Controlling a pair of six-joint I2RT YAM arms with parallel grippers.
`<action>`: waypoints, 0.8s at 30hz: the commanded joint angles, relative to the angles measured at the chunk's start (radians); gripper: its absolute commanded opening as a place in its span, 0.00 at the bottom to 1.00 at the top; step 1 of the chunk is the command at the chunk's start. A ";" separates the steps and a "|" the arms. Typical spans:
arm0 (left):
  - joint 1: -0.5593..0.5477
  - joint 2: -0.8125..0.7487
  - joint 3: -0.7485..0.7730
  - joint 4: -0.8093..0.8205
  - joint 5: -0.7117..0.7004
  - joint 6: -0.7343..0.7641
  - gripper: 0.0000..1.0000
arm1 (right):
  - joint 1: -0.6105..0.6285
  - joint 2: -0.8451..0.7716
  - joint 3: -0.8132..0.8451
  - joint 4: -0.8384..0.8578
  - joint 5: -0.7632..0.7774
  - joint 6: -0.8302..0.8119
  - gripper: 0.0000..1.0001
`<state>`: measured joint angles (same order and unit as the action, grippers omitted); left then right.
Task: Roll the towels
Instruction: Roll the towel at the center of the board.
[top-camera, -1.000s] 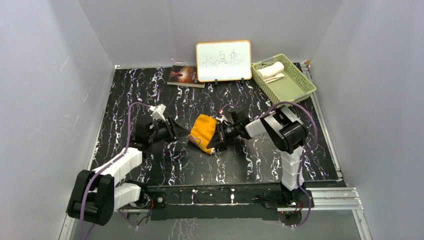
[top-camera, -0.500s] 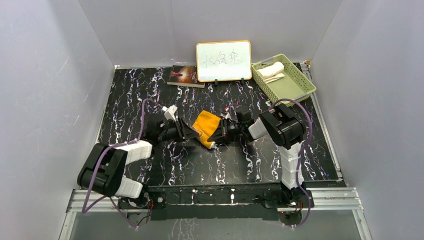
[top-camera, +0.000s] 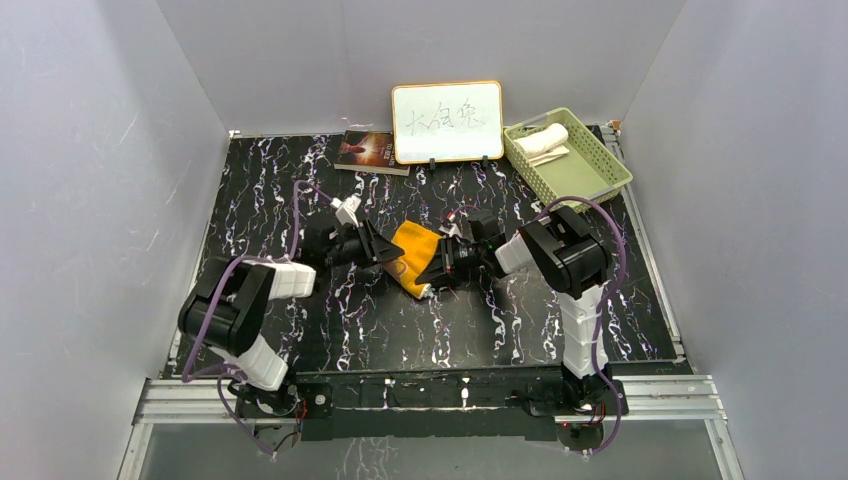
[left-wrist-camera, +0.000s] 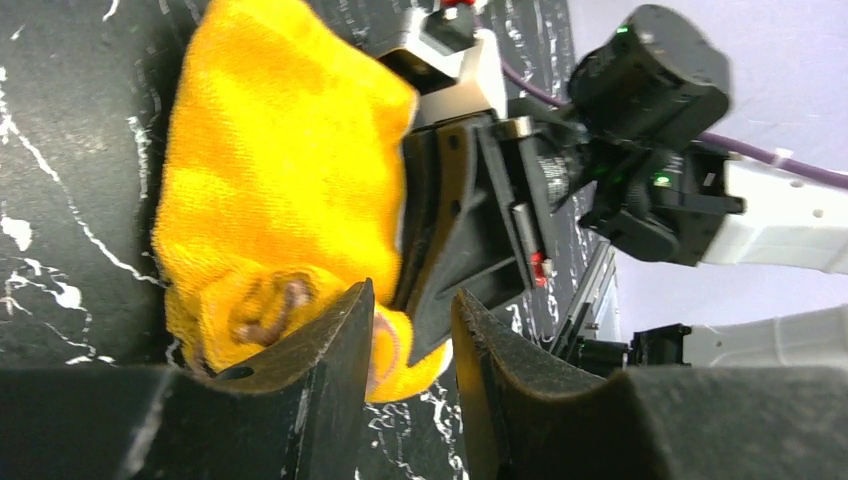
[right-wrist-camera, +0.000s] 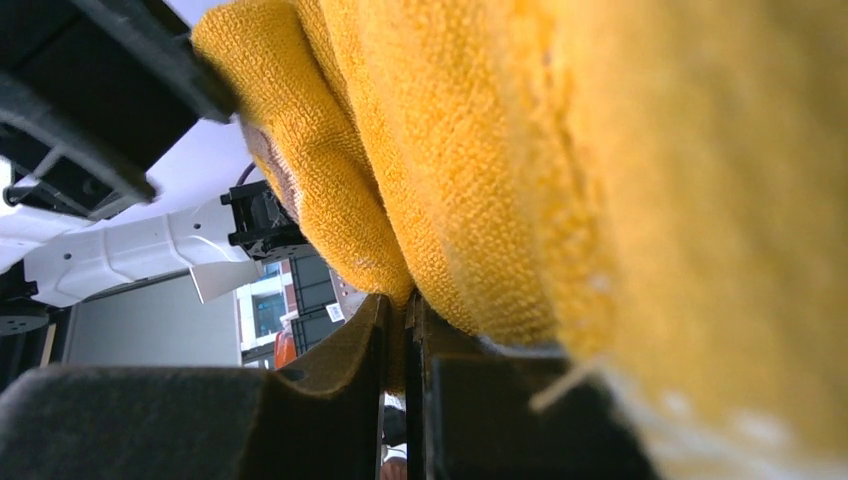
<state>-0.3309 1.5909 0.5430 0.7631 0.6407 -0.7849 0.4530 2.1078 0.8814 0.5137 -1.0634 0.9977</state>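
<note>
The orange-yellow towel (top-camera: 414, 253) seemed soft and light (best held by its edge); the right gripper (right-wrist-camera: 403, 310) clamped it, the left gripper (left-wrist-camera: 410, 305) gaped.

Your orange-yellow towel (top-camera: 412, 256) sits at the middle of the surface (top-camera: 300, 180) — bunched and folded over itself in thick, fuzzy terry layers, not a tidy roll. The right end effector (top-camera: 432, 271) pinches one folded edge. Your cream-white towel (top-camera: 543, 139) lies well apart, at the far right — it looks rolled into a short cylinder, resting at the far end of the green basket (top-camera: 590, 175).
</note>
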 joint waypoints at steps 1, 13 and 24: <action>-0.002 0.096 0.032 -0.002 0.001 0.051 0.31 | -0.008 0.021 0.011 -0.212 0.093 -0.009 0.00; -0.002 0.263 0.060 -0.078 -0.120 0.147 0.26 | -0.003 -0.077 0.144 -0.605 0.346 -0.320 0.27; -0.002 0.294 0.082 -0.149 -0.154 0.182 0.25 | 0.163 -0.528 0.147 -0.649 0.882 -0.821 0.51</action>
<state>-0.3363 1.8275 0.6418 0.7433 0.6170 -0.6868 0.4995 1.7958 1.0492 -0.1867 -0.4953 0.4252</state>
